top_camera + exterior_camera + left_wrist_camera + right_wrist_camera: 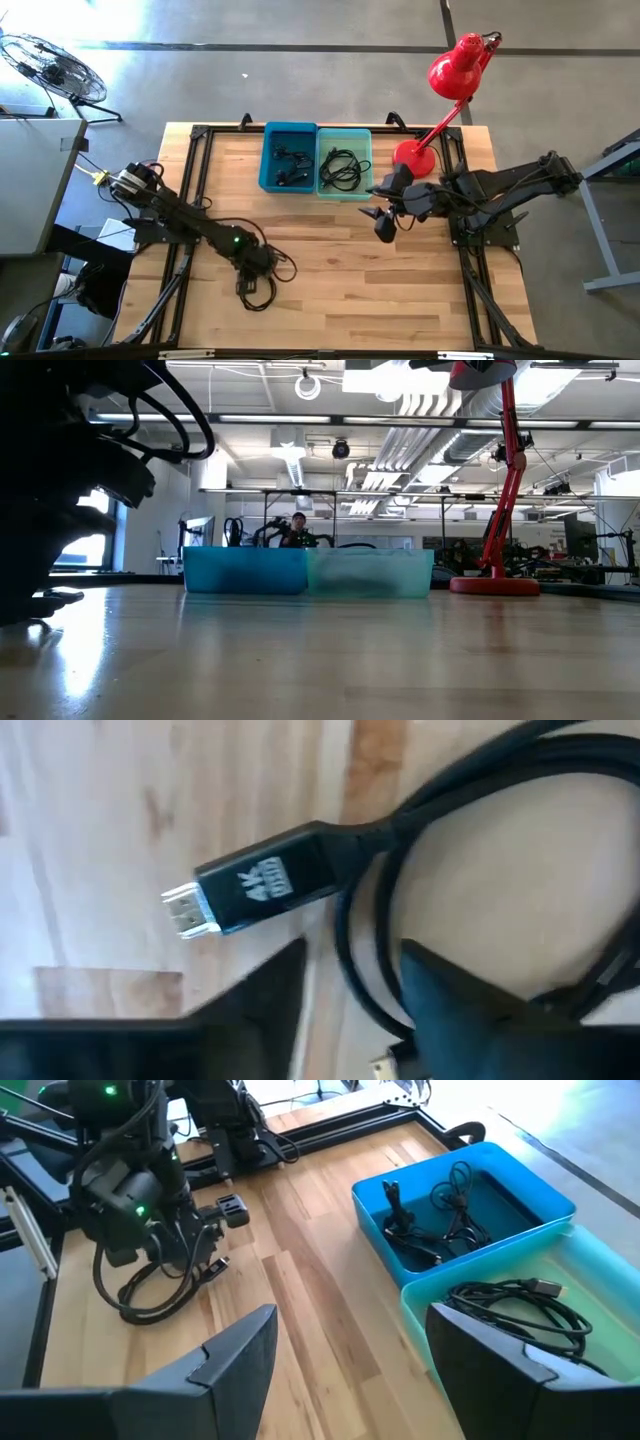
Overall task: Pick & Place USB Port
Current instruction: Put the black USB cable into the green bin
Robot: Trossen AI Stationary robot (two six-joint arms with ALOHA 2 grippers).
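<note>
Down at the lower left of the high view, the left gripper (256,277) has its fingers (455,1005) spread astride a coiled black cable (480,840), whose 4K plug (262,888) lies on the table (340,290). Right of centre, the right gripper (383,224) hovers with fingers (240,1350) parted before the blue bin (287,158) and the teal bin (345,160), both holding cables.

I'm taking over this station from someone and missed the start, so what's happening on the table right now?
The left gripper is down over a coiled black cable on the wooden table, its open fingers straddling a strand next to the plug marked 4K. The right gripper hangs open above the table, close to the blue bin and the teal bin, each of which already holds cables. A red lamp stands by the bins.
</note>
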